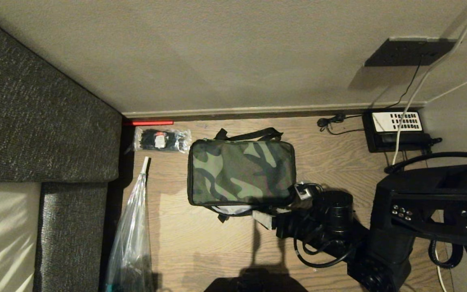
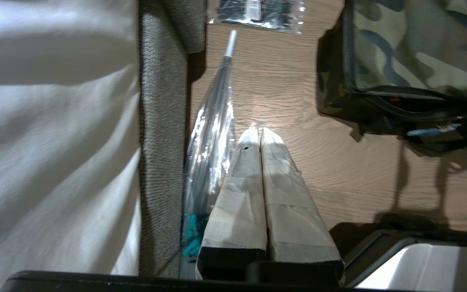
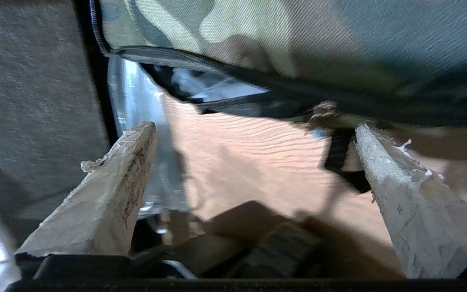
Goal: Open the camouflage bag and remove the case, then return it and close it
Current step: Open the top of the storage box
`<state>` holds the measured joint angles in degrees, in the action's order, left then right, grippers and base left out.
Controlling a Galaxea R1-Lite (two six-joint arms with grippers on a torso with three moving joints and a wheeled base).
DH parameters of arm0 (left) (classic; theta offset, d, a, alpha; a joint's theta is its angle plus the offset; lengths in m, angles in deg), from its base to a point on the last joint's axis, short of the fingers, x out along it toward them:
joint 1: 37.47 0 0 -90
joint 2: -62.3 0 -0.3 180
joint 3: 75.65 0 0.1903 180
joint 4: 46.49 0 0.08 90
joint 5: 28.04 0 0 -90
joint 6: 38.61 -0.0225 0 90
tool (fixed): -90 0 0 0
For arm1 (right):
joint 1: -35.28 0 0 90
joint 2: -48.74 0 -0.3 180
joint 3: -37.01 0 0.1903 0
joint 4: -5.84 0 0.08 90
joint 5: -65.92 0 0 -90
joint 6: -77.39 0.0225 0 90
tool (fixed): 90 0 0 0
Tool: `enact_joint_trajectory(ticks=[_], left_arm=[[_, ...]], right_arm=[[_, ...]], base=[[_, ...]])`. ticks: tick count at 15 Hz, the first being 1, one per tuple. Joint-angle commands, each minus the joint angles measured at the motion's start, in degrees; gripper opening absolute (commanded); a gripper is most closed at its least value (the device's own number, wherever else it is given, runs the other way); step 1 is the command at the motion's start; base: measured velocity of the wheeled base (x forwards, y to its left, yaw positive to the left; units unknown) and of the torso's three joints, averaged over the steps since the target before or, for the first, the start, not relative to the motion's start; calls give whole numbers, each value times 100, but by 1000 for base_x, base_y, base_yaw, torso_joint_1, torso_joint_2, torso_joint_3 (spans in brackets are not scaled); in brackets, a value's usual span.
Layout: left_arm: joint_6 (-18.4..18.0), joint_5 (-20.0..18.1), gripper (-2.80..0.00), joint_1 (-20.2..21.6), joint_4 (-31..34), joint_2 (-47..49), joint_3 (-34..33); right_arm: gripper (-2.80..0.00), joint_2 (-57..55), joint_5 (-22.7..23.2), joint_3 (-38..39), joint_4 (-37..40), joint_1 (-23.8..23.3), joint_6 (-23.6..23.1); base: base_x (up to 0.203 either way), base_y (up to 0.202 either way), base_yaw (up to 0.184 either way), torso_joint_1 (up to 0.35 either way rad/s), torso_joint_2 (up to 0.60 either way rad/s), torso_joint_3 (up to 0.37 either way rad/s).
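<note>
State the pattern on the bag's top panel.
Green, brown and black camouflage on the camouflage bag; the head view shows it best.

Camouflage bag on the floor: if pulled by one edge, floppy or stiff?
The green-brown-black camouflage fabric bag probably flexes at the edge: its zipper seam sags in the right wrist view. Its boxy, filled-looking shape suggests the body holds form. On smooth wood flooring it may slide.

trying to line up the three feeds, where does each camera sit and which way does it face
Head view: high on the robot, facing down at the floor, bag and telephone; right arm and open right gripper show.
Left wrist view: behind the shut left gripper, facing floor, umbrella and sofa.
Right wrist view: behind the open right gripper, low, facing the bag's near edge.
All three views share the bag.
</note>
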<state>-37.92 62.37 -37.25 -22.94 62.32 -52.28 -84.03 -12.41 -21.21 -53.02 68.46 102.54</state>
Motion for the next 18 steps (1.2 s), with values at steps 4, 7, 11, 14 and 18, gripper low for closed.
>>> enact_joint_trajectory(ticks=[4, 7, 11, 14, 18], left_arm=[[1, 4, -280, 4, -1, -11, -18], [1, 4, -280, 4, -1, -11, -18], [1, 4, -280, 4, -1, -11, -18], [1, 4, -280, 4, -1, -11, -18], [1, 4, -280, 4, -1, -11, -18]], right_arm=[[0, -259, 13, -306, 195, 57, 111], [0, -509, -27, -406, 260, 68, 106], [0, -643, -36, -540, 250, 104, 129], [0, -706, -112, -716, 225, 145, 218], [0, -662, -105, -830, 75, 189, 429]], base=[[0, 0, 0, 0, 0, 0], [0, 0, 0, 0, 0, 0], [0, 0, 0, 0, 0, 0], [0, 0, 0, 0, 0, 0], [0, 0, 0, 0, 0, 0]])
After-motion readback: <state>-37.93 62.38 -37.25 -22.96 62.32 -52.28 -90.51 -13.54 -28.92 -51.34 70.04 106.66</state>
